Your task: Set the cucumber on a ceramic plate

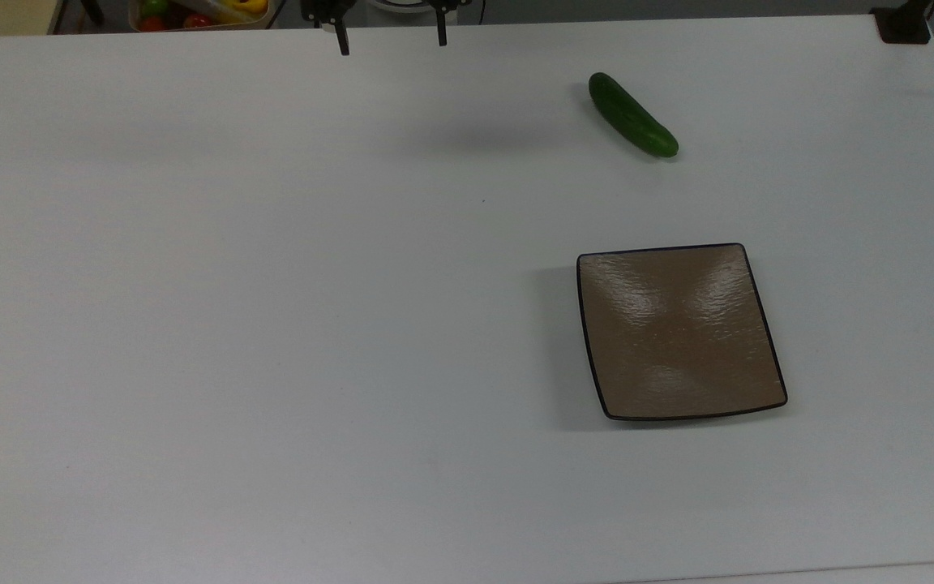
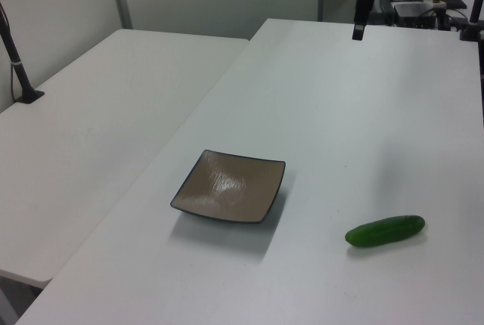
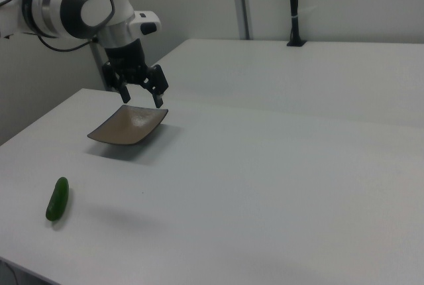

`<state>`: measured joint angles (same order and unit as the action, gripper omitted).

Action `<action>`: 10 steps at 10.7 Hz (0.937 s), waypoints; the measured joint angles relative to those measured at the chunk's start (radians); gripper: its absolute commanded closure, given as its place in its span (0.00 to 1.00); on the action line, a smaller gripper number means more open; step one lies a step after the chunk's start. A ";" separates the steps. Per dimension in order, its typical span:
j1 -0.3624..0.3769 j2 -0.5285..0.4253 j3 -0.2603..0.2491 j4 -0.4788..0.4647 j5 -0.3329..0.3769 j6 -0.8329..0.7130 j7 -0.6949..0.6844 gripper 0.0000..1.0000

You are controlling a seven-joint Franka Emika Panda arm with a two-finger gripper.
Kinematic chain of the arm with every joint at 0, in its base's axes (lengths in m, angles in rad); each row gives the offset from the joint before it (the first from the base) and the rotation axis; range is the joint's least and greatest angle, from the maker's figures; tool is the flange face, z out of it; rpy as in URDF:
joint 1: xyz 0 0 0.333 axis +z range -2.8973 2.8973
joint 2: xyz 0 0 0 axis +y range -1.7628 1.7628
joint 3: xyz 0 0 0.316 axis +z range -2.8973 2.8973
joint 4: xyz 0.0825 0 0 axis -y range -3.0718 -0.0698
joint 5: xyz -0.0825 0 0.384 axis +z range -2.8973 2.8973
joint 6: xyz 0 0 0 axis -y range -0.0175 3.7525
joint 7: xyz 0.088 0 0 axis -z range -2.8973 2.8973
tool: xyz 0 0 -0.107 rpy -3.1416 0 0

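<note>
The dark green cucumber (image 1: 632,114) lies on the white table, toward the top view's upper right; I also see the cucumber (image 2: 385,230) low in the left view and the cucumber (image 3: 57,198) at the right view's lower left. The square brown ceramic plate (image 1: 679,331) with a black rim sits bare below it, apart from it; plate (image 2: 230,186), plate (image 3: 129,125). My gripper (image 1: 392,42) hangs open and holding nothing above the table's far edge, well to the top view's left of the cucumber; gripper (image 3: 141,95).
A bin of colourful produce (image 1: 199,11) stands beyond the table's far edge in the top view. A second white table (image 2: 98,98) adjoins on the left view's left, with a black post (image 2: 17,57) clamped to it. A black clamp (image 1: 905,24) sits at the top view's upper right corner.
</note>
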<state>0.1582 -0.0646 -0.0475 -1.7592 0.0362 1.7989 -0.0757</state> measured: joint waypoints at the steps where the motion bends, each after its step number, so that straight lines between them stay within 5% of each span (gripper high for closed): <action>1: 0.001 0.000 0.001 0.000 0.000 0.000 0.000 0.00; 10: 0.116 -0.021 0.022 -0.021 0.003 -0.154 -0.009 0.00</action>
<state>0.2746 -0.0858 -0.0259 -1.7804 0.0388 1.6444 -0.0843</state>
